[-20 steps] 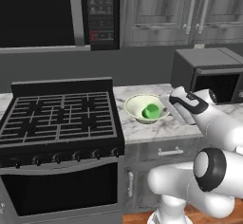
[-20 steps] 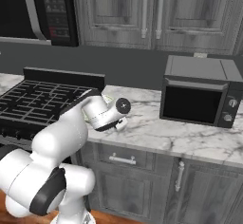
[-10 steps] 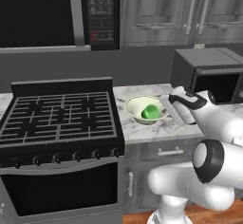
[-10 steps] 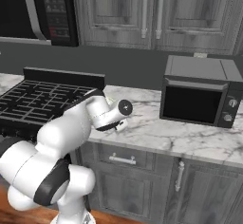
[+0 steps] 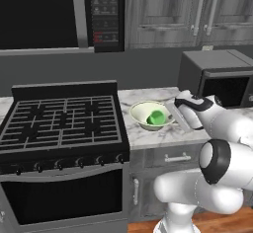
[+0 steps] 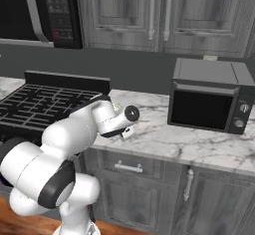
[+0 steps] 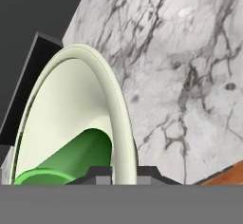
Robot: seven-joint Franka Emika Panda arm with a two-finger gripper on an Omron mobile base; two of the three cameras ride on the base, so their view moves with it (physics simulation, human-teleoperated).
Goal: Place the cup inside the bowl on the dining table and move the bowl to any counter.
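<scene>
Claw (image 7: 124, 173) clamped on rim of bowl (image 5: 143, 112) holding cup (image 5: 156, 118), on counter (image 5: 158, 135).

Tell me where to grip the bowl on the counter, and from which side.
Grip the bowl by its thin upright rim on the microwave side, one finger inside, one outside. The cup lying inside leaves that edge free, and the stove crowds the opposite side. The gripper already pinches there.

Even, flat rendered light, soft shadows, slightly blurry, no glare.
</scene>
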